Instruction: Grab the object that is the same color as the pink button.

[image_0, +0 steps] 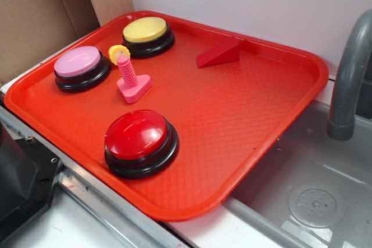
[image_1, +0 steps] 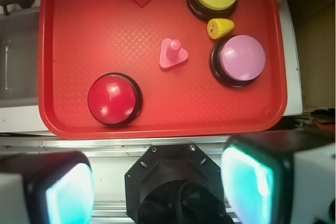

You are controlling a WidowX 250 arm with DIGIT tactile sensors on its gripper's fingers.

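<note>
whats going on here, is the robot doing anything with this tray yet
Not yet. The gripper hangs open above the near edge of the red plastic tray, holding nothing. Its target, the small pink plastic toy bolt, stands upright on its flat head mid-tray, untouched. It matches the round pale pink button on a black base. Also on the tray are a yellow-topped button, a red-topped button, a yellow gear-like nut and a red wedge.

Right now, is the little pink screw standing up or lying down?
Standing up. The pink bolt rests on its flat head on the red tray, ribbed shaft pointing upward. From above, the wrist view shows only its tip and head.
</note>
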